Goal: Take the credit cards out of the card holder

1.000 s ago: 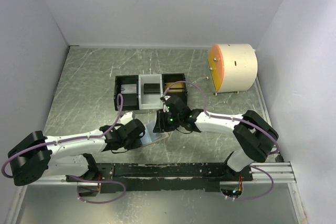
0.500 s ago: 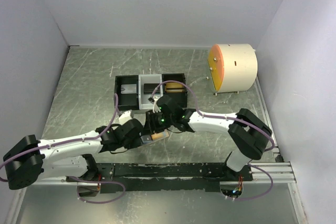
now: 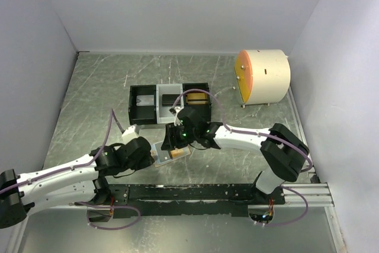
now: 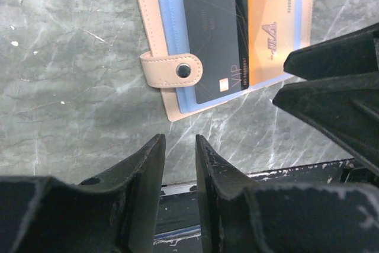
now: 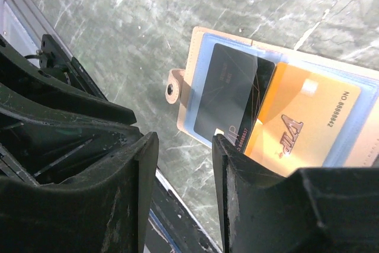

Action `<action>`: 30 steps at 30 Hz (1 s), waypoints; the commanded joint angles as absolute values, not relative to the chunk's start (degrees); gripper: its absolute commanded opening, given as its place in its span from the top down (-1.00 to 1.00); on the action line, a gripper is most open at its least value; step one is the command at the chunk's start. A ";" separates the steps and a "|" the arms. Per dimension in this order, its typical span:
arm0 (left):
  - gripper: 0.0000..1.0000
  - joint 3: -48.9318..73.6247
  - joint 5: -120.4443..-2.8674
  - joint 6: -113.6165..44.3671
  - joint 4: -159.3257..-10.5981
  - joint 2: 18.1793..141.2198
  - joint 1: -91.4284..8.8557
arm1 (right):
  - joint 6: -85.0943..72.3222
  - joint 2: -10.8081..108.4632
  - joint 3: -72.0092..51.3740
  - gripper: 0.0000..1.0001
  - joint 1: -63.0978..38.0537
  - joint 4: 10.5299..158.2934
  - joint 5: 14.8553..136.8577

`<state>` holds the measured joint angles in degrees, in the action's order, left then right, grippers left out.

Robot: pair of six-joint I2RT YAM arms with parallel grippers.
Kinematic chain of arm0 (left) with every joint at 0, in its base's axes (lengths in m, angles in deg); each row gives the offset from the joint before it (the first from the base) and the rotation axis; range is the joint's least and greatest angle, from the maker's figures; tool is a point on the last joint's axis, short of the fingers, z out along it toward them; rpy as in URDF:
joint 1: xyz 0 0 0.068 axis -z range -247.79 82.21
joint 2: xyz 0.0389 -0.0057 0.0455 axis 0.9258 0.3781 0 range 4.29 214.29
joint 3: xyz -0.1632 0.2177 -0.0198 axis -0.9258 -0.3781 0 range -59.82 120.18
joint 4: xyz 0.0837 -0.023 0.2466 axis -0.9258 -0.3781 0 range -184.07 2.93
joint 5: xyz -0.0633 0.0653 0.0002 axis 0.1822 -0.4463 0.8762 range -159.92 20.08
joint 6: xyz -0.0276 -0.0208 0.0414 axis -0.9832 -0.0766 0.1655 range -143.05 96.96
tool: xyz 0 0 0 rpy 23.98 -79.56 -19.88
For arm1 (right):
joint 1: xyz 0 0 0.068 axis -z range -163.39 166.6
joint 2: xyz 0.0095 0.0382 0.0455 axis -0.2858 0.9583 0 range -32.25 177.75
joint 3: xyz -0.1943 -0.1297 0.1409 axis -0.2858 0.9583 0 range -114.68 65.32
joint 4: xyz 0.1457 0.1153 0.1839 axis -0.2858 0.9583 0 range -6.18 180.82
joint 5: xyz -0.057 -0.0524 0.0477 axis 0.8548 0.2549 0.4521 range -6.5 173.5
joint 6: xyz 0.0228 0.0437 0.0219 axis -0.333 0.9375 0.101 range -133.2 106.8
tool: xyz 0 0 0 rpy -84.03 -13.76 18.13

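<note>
Left wrist view: left tool [image 4: 179, 146] and right tool [image 5: 183, 146] ajar, empty; pin the open holder [image 4: 155, 75], slide black card [image 4: 210, 39] out.

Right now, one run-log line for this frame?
card holder: open, flat | black card, gold card: in slots | left gripper: open, empty | right gripper: open, empty

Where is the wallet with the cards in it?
In the top view, the card holder lies open on the table, nearer the arms' bases than the tray, beside the left gripper and the right gripper.
</note>
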<state>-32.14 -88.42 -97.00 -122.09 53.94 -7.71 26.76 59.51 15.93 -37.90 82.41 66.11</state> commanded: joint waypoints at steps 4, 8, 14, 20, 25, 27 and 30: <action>0.18 -31.38 -87.04 -92.70 -117.55 52.32 -7.40 | 26.66 55.13 19.67 0.15 -36.50 81.42 69.78; 0.12 -32.12 -85.56 -91.56 -111.64 54.15 -7.40 | 30.46 52.62 24.20 -0.09 -35.22 78.01 71.98; -0.16 -31.98 -85.71 -92.73 -107.99 57.52 -7.40 | 32.13 49.99 28.49 -0.18 -33.26 72.12 68.23; -0.17 -32.31 -85.90 -93.74 -105.27 59.18 -7.40 | 32.96 53.29 28.26 -0.11 -32.97 69.37 63.96; -0.12 -32.16 -86.43 -94.43 -104.36 61.16 -7.40 | 33.21 56.76 27.09 -0.04 -32.95 68.18 60.90; -0.14 -32.48 -86.44 -95.16 -103.73 61.84 -7.40 | 33.20 57.89 26.37 -0.01 -32.88 67.96 59.32; -0.13 -32.61 -85.88 -95.56 -102.42 62.59 -7.40 | 33.53 58.89 26.32 0.04 -32.89 67.23 58.32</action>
